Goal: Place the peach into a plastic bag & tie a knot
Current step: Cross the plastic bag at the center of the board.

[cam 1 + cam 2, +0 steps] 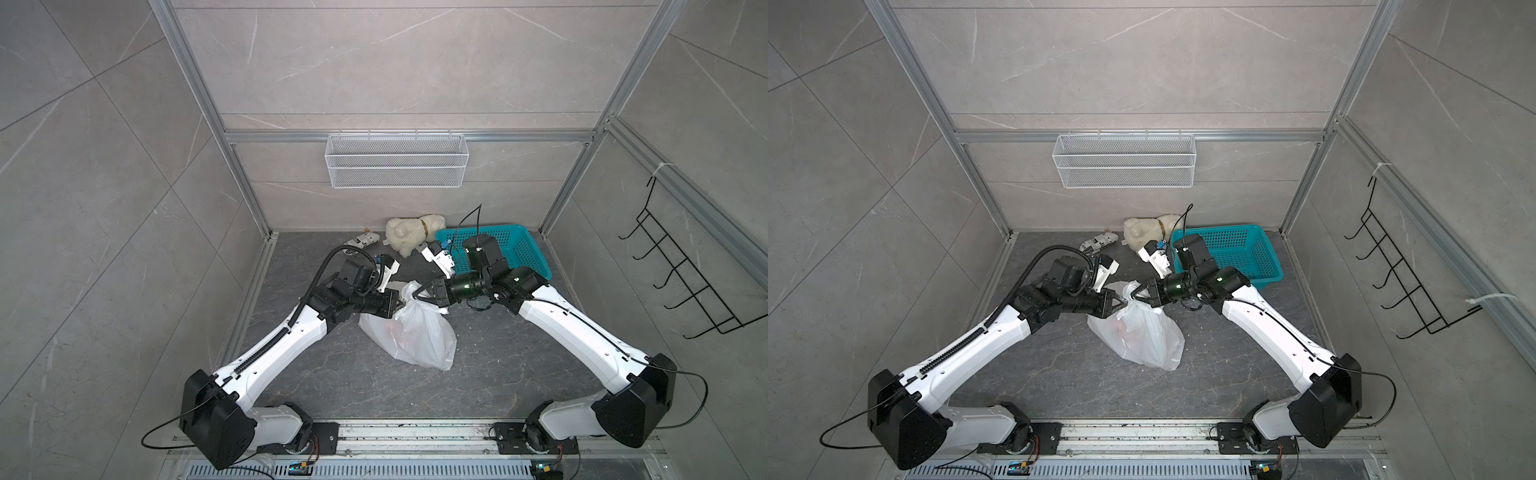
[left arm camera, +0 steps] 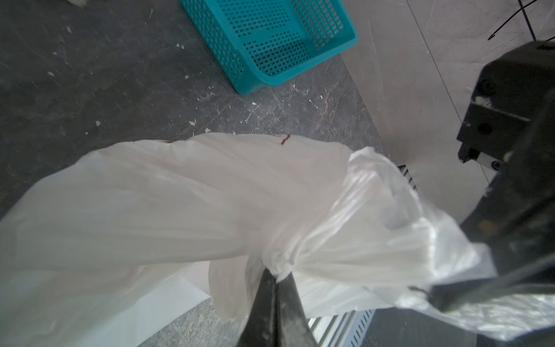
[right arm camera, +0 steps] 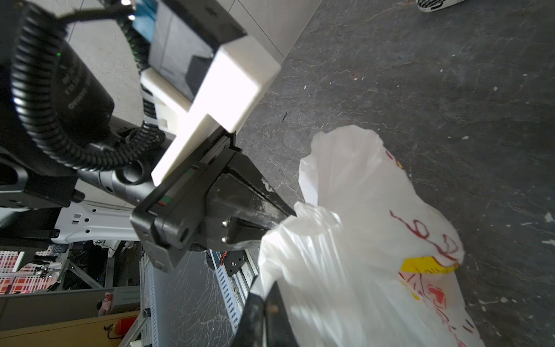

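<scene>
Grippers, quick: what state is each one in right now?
Left gripper: shut, pinching the plastic bag at its gathered neck.
Right gripper: shut on the same bag's upper plastic.

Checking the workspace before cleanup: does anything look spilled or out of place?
White flecks litter the dark tabletop near the teal basket, like debris; a plush toy lies by the back wall.

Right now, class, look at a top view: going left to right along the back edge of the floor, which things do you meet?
small printed packet → plush toy → teal basket
</scene>
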{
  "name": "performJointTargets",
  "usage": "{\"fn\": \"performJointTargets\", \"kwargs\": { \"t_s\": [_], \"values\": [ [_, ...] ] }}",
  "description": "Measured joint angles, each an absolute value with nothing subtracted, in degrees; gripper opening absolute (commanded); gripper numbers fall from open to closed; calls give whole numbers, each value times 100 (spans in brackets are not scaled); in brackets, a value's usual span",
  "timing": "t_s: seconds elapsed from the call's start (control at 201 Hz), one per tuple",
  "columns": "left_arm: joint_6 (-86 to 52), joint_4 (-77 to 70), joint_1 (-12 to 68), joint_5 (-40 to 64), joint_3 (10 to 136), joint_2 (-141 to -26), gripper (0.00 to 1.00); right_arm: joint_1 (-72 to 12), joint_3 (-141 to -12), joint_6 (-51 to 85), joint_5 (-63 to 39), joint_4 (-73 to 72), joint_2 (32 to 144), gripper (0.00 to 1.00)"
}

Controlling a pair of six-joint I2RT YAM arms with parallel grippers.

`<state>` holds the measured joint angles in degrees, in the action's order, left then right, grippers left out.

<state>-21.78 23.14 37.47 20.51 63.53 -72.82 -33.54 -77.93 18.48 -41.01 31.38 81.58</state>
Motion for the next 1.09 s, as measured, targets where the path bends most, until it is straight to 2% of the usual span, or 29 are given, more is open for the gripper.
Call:
{"fn": "performJointTargets", "kwargs": {
  "t_s": [0.179, 0.309, 0.577, 0.881, 1.095],
  "values": [
    [-2408, 1319, 3800, 1378, 5909, -6788, 0, -3356, -7791, 1848, -4139, 3144, 8123, 0],
    [-2639, 668, 3800, 1251, 5669, -6670, 0, -3356, -7776, 1848, -4141, 3142, 8090, 0],
    [-3332, -635, 3800, 1455, 4954, -6779, 0, -3356, -7640, 1990, -4141, 3059, 8075, 0],
    [-3715, -980, 3800, 1826, 4648, -6604, 0, -3251, -7607, 2211, -3986, 3006, 8064, 0],
    [-4250, -1767, 3800, 2018, 4261, -6576, 0, -3188, -7365, 2493, -4014, 2700, 8023, 0]
  ]
}}
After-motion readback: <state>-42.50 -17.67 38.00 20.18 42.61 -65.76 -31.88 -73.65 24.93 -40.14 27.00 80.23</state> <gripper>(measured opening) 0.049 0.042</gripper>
